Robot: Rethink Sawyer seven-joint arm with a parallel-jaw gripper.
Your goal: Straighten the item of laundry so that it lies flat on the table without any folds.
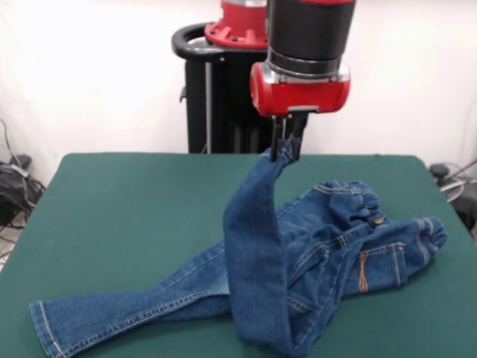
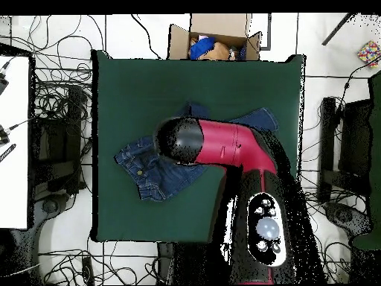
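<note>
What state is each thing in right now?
Jeans: crumpled, one leg lifted off the table, the other lying flat.
Gripper: shut on the lifted leg's end, above the table.
Table: carries the rest of the jeans.
Cardboard box: open, things inside.

White wall (image 1: 89, 67) behind, plain, evenly lit. Floor (image 2: 67, 223) is pale tile with dark grout lines, cables (image 2: 56, 97) sprawled all over it on every side of the tabletop. Open cardboard box (image 2: 216, 33) sits on the floor just past one tabletop edge, blue and tan stuff inside. White desk (image 2: 15, 141) along one side, dark gear on it. Small multicoloured cube (image 2: 369, 53) near a corner. More cables and dark equipment (image 1: 13, 186) at the front view's left edge.
</note>
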